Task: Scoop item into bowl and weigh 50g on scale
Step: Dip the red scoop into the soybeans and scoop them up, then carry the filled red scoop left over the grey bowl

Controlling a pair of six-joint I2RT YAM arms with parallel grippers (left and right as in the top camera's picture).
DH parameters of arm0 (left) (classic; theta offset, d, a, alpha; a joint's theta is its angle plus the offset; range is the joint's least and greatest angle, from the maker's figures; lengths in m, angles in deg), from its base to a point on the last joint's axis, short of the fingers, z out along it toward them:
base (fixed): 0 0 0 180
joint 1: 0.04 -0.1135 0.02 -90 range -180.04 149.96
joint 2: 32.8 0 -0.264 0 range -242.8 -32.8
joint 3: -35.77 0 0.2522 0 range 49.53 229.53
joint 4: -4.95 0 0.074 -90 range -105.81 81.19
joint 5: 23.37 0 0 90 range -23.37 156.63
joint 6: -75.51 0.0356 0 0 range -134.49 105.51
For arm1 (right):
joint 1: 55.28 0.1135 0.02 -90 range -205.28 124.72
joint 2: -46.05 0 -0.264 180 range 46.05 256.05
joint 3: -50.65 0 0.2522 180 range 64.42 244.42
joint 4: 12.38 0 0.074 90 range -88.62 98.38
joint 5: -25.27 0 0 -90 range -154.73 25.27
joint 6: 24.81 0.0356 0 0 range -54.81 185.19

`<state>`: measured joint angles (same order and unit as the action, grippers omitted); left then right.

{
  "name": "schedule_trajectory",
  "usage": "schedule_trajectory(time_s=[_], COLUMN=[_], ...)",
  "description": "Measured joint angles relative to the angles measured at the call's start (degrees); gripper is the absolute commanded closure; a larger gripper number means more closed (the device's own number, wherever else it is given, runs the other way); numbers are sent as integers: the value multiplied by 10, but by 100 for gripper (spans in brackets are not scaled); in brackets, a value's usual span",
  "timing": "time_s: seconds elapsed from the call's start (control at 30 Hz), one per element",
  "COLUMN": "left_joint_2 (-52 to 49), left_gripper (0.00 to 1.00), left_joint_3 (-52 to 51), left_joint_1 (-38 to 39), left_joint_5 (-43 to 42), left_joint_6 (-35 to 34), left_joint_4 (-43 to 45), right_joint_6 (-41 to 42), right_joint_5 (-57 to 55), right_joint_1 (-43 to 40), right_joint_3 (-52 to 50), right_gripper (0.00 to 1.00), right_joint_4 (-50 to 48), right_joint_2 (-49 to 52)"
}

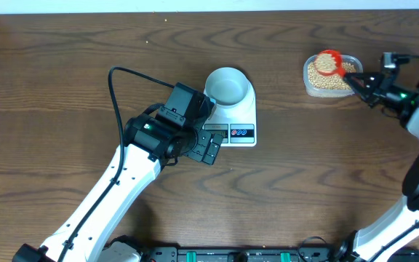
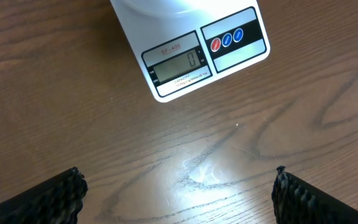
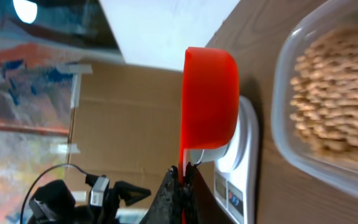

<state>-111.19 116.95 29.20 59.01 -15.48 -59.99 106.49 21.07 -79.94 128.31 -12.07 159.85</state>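
The right end effector (image 1: 358, 80) is clamped shut on the thin handle of a red scoop (image 1: 329, 63). It pinches the handle at the far end, so the cup reaches out ahead of the fingers and can dip into a container without them following. The cup hangs over a clear plastic tub (image 1: 305, 76) full of small tan beans (image 1: 326, 84). It seems to carry a load of them, open side up so nothing spills.

The left end effector (image 2: 178, 186) has its jaws spread wide and holds nothing. It hovers well above the bare table (image 1: 64, 73), just in front of the scale (image 2: 204, 56). From there its camera looks straight at the display, which reads zero. It is probably parked there to watch the weight while staying out of the other arm's way.

The bowl (image 1: 228, 86) sits on the back part of the scale, leaving the display and buttons uncovered. It looks empty. A zero reading with the bowl in place suggests the scale has been zeroed with the bowl on it. The bowl and the tub are well apart, so the load has to cross the table, and the weighing has barely begun.
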Motion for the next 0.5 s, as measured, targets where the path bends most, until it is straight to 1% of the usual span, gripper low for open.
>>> schedule_trajectory(time_s=[0.03,0.17,0.2,0.4,0.5], left_joint_2=[0,0,0,0,0], left_gripper=[2,2,2,2,2], left_joint_3=[0,0,0,0,0], left_joint_1=[0,0,0,0,0], left_joint_5=[0,0,0,0,0], left_joint_6=[0,0,0,0,0], left_joint_4=[0,0,0,0,0], right_joint_6=[0,53,78,188,231], right_joint_5=[0,-1,-3,-15,-23], right_joint_1=[2,49,62,123,152], right_joint_3=[0,-2,-3,-3,-3], right_gripper=[99,99,99,99,99], right_joint_4=[0,-79,-118,-267,-303], right_joint_2=[0,1,1,1,1])
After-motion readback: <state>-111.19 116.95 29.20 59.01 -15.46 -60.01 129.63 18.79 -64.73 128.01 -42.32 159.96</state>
